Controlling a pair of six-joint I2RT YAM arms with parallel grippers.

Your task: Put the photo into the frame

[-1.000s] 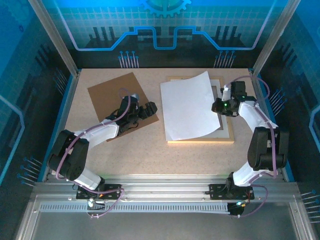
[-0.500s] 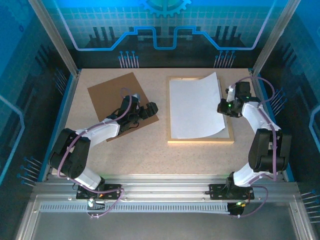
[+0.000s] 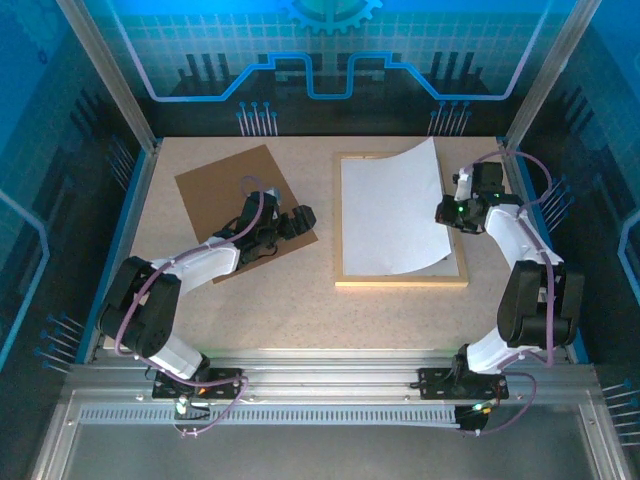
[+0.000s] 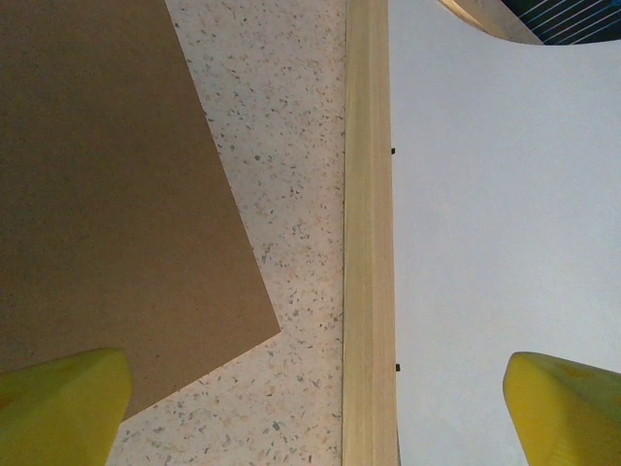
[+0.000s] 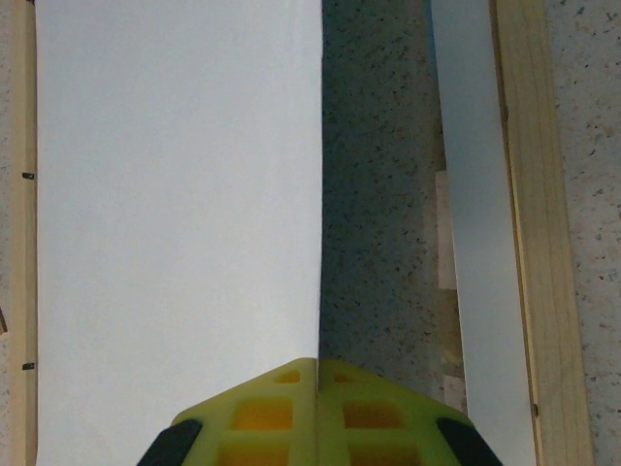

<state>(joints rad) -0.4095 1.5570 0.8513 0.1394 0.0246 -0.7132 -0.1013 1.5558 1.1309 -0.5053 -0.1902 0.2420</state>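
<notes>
The photo (image 3: 390,215) shows its plain white back and lies over the frame (image 3: 400,279) at the right of the table. Its left edge runs along the frame's left rail, and its right side curls upward. My right gripper (image 3: 447,212) is shut on the photo's right edge; in the right wrist view the sheet (image 5: 175,194) runs out of the shut right gripper (image 5: 318,374). My left gripper (image 3: 300,218) stands open over the corner of the brown board, its fingers apart to the left of the frame's left rail (image 4: 369,243), holding nothing.
A brown backing board (image 3: 225,195) lies tilted at the back left, under the left arm. A white mat strip (image 5: 475,223) sits inside the frame's right rail (image 5: 539,223), with speckled table showing beside it. Enclosure walls ring the table.
The photo has swung from lying skewed across the frame's left rail to lining up inside the rails, and its right side is raised. The right gripper shifted slightly right. The left arm has not moved.
</notes>
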